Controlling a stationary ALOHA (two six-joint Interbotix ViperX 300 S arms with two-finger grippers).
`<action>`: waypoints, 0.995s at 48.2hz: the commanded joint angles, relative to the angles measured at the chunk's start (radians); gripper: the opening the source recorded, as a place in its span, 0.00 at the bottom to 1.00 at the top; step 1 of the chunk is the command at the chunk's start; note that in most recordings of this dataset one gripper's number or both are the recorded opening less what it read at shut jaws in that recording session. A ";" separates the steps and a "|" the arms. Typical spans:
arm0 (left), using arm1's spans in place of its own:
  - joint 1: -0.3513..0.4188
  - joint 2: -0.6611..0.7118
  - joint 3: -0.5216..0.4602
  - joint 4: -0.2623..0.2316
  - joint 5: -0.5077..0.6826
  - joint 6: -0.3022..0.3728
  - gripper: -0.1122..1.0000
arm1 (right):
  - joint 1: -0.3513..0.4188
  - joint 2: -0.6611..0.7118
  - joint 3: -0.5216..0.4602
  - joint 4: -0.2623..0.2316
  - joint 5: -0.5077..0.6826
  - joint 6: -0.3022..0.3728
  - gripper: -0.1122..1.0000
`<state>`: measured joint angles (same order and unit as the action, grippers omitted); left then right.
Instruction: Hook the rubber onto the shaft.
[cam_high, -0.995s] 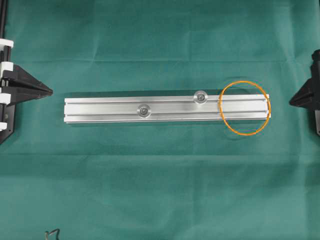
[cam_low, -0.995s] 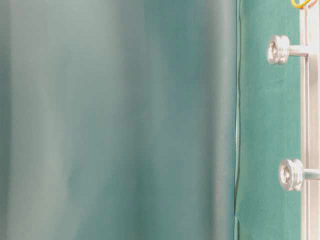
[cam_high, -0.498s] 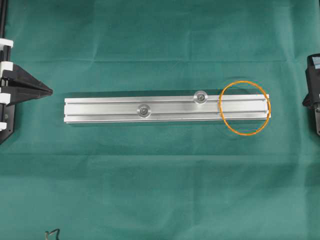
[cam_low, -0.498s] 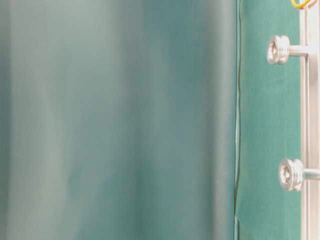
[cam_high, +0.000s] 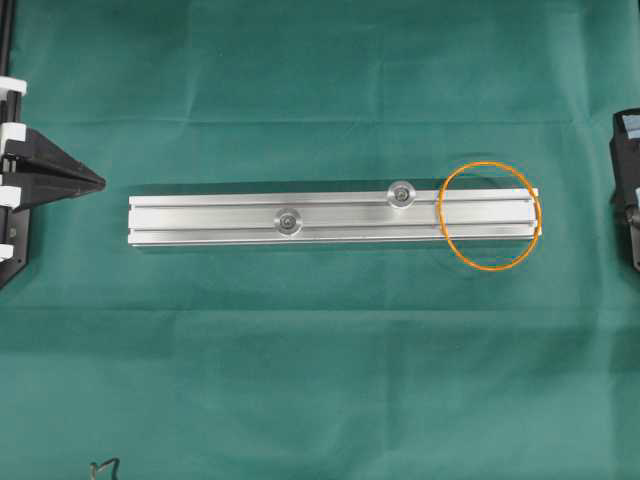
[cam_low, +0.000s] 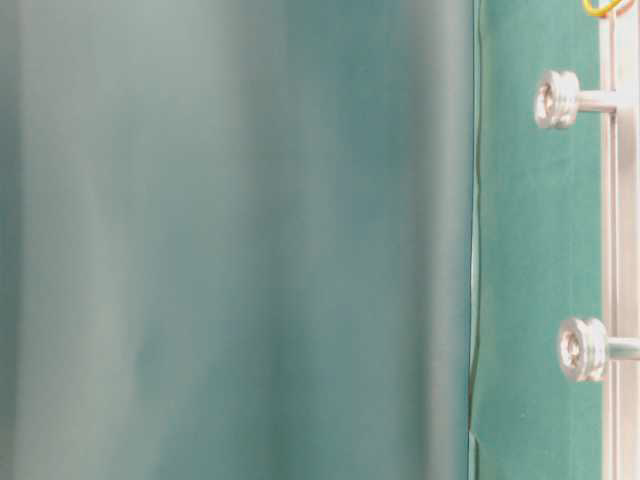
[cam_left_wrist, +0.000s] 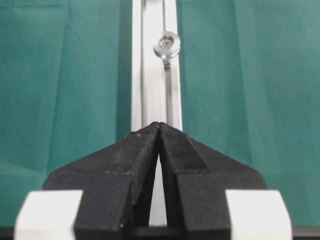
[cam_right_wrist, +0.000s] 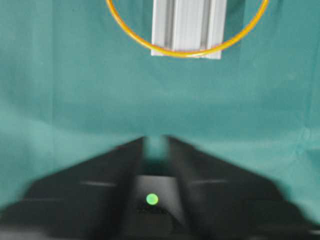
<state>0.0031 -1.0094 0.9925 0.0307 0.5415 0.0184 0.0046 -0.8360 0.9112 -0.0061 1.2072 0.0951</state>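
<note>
The rubber (cam_high: 489, 163) is a thin orange loop lying flat round the right end of the aluminium rail (cam_high: 200, 215). Two metal shafts stand up from the rail: one near its middle (cam_high: 289, 221), one further right (cam_high: 401, 194). Neither touches the rubber. My left gripper (cam_high: 103, 181) is shut and empty, pointing at the rail's left end. In the right wrist view my right gripper (cam_right_wrist: 156, 141) is blurred, its jaws apart with nothing between them, and it stays short of the rubber (cam_right_wrist: 187, 54) and the rail end (cam_right_wrist: 187, 25).
Green cloth (cam_high: 320, 380) covers the whole table. The right arm's black housing (cam_high: 628, 190) shows at the right edge. A small dark wire end (cam_high: 105, 466) pokes in at the bottom left. The table-level view shows both shaft heads (cam_low: 556, 99) (cam_low: 582, 349).
My right gripper's jaws have parted from shut, and its pointed tip no longer shows in the overhead view. The rubber, rail and left gripper have not moved.
</note>
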 joint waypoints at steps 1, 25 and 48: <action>0.002 0.009 -0.032 0.002 -0.008 -0.002 0.12 | 0.002 0.005 -0.026 0.003 -0.003 0.003 0.60; 0.002 0.009 -0.032 0.002 -0.008 -0.002 0.12 | 0.002 0.006 -0.026 0.003 -0.006 0.003 1.00; 0.002 0.009 -0.032 0.002 -0.008 -0.002 0.12 | 0.002 0.040 -0.049 0.003 -0.020 0.003 1.00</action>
<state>0.0031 -1.0078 0.9925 0.0307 0.5384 0.0184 0.0046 -0.8145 0.9004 -0.0061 1.1996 0.0951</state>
